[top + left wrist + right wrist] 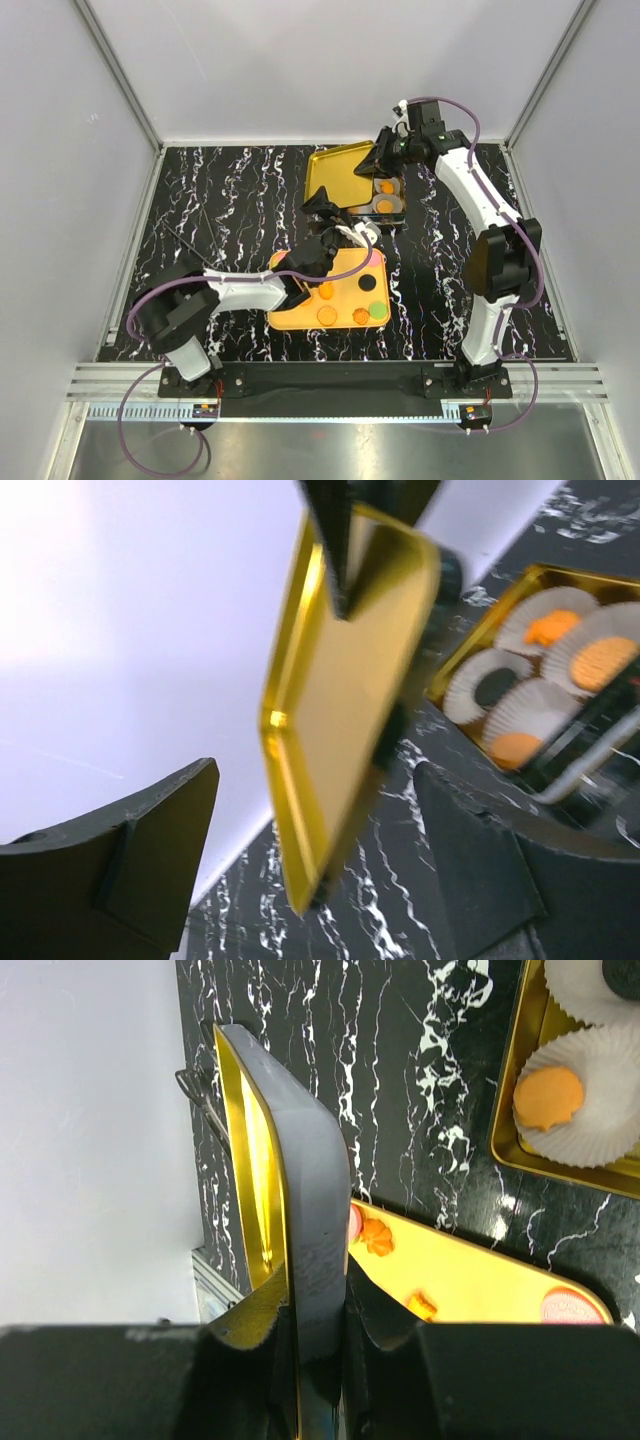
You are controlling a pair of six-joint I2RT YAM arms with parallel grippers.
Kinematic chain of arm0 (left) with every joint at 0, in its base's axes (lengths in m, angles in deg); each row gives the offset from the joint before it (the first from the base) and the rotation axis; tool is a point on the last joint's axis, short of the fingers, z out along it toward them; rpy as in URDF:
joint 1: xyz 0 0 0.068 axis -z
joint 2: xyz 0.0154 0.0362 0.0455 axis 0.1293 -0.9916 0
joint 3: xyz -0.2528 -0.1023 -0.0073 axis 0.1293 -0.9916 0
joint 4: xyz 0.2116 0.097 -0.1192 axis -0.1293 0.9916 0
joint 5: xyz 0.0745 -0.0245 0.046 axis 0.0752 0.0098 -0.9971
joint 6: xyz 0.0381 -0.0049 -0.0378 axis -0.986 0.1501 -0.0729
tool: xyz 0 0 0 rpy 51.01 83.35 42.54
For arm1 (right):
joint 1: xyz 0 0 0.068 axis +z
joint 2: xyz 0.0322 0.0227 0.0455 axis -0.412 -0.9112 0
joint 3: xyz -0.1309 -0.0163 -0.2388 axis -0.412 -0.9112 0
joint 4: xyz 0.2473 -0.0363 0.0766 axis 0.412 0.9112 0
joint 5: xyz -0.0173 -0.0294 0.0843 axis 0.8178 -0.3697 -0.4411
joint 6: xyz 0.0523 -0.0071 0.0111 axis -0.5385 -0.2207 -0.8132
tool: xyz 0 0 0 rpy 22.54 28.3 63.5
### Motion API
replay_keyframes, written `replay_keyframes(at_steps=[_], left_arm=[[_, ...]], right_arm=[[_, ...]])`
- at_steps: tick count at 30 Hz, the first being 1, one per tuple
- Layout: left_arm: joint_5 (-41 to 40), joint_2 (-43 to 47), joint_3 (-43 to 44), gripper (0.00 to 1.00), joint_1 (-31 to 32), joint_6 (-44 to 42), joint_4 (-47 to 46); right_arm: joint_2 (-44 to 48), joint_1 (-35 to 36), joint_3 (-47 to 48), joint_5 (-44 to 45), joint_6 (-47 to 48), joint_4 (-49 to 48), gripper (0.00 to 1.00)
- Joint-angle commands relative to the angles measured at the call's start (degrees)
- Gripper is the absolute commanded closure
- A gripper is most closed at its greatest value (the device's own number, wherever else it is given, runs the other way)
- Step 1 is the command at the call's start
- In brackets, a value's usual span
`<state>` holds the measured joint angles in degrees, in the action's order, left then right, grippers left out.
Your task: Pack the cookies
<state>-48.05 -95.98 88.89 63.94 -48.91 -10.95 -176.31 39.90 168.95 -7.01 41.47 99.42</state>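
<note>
The right gripper (316, 1322) pinches the glossy round-cornered gold lid (314, 1210) by its rim, the left gripper (310, 872) gapes empty, and flat round cookies (327, 316), mostly orange, lie on the yellow tray (347, 299) and in fluted paper cups (545, 708).

Beyond your right claw (378, 160) stands the back wall (330, 60), a plain pale grey panel. A left wall (60, 150) of the same finish stands well out from your left claw (322, 207), and a right wall (595, 150) stands outboard of the right claw. An aluminium post (120, 75) rises in the far left corner, and a second post (545, 72) in the far right. Under both claws lies the tabletop (220, 200), black with white marble veining, meeting the walls on three sides. Behind the claws, at the near edge, a ribbed aluminium rail (340, 392) crosses the full width, with a brushed metal surface (330, 445) past it. Lighting is even and diffuse. The wall ahead of the left claw reads nearly washed out.
</note>
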Motion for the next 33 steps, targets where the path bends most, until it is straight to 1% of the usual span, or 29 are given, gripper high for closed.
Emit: replay_keyframes(at_steps=[1, 2, 4, 7, 10, 15, 16, 18, 19, 20, 22, 23, 24, 25, 26, 29, 30, 31, 33], left_arm=[[-1.13, -1.23, 3.78, 0.17, -0.61, -3.79, -10.86], [-1.21, -2.19, 4.40, 0.18, -0.61, -4.33, -10.43], [-0.87, -3.25, 5.72, 0.26, -0.79, -5.73, -10.86], [0.19, -4.05, 6.25, 0.35, -0.88, -5.39, -10.25], [0.55, -4.40, 6.51, 0.42, -0.88, -5.74, -9.80], [-1.03, -6.42, 7.30, 0.52, -0.96, -8.99, -14.81], [-1.12, -7.20, 7.39, 0.55, -0.96, -10.73, -17.95], [-0.95, -8.09, 8.00, 0.63, -0.88, -12.67, -19.82], [-0.95, -8.79, 8.36, 0.72, -0.88, -13.73, -20.00], [-0.78, -8.97, 8.53, 0.77, -0.96, -14.00, -20.26], [-0.60, -9.06, 8.97, 0.83, -0.88, -14.53, -21.05], [-0.60, -9.06, 9.15, 0.87, -0.96, -14.62, -21.14], [-0.68, -8.97, 9.67, 0.97, -0.79, -14.70, -21.41], [-0.60, -8.97, 9.94, 1.00, -0.70, -14.88, -21.67], [-0.25, -8.80, 10.03, 1.00, -0.61, -15.14, -22.02], [0.98, -7.31, 10.47, 1.00, 0.00, -14.62, -19.05], [1.42, -6.43, 10.56, 1.00, 0.44, -13.49, -17.21], [2.38, -4.25, 10.82, 1.00, 0.62, -10.08, -11.36], [2.91, -1.78, 12.04, 1.00, 0.79, -5.06, -4.83]], right_arm=[[4.76, -0.19, -1.57, -0.05, -0.98, -2.59, 1.00], [4.93, -0.19, -2.27, -0.05, -0.90, -2.94, 1.00], [5.46, -0.28, -2.80, -0.05, -0.98, -3.12, 1.00], [6.08, -0.28, -3.50, -0.14, -1.34, -3.65, 1.00], [6.43, -0.28, -3.41, -0.40, -1.08, -3.30, 1.00], [7.13, -0.28, -4.91, -0.84, -1.16, -4.08, 1.00], [7.31, -0.28, -5.08, -0.93, -1.16, -4.17, 1.00], [7.66, -0.19, -5.79, -1.19, -1.07, -4.61, 1.00], [7.83, -0.19, -6.22, -1.19, -1.07, -4.87, 1.00], [8.01, -0.19, -6.49, -1.10, -1.07, -4.96, 1.00], [8.45, -0.19, -7.02, -1.10, -0.99, -5.14, 0.99], [8.45, -0.28, -7.37, -1.02, -0.81, -5.32, 0.98], [8.54, -0.19, -7.54, -1.02, -0.90, -5.32, 0.97], [8.71, -0.19, -7.72, -1.02, -0.72, -5.40, 0.96], [8.80, -0.19, -8.07, -0.93, -0.72, -5.58, 0.94], [9.33, -0.19, -8.34, 0.12, -0.20, -6.19, 0.73], [9.68, -0.19, -8.16, 0.65, 0.15, -6.28, 0.62], [9.86, -0.28, -7.81, 1.52, 0.50, -6.28, 0.46], [10.73, -0.54, -6.15, 4.42, 2.00, -6.37, 0.31]])
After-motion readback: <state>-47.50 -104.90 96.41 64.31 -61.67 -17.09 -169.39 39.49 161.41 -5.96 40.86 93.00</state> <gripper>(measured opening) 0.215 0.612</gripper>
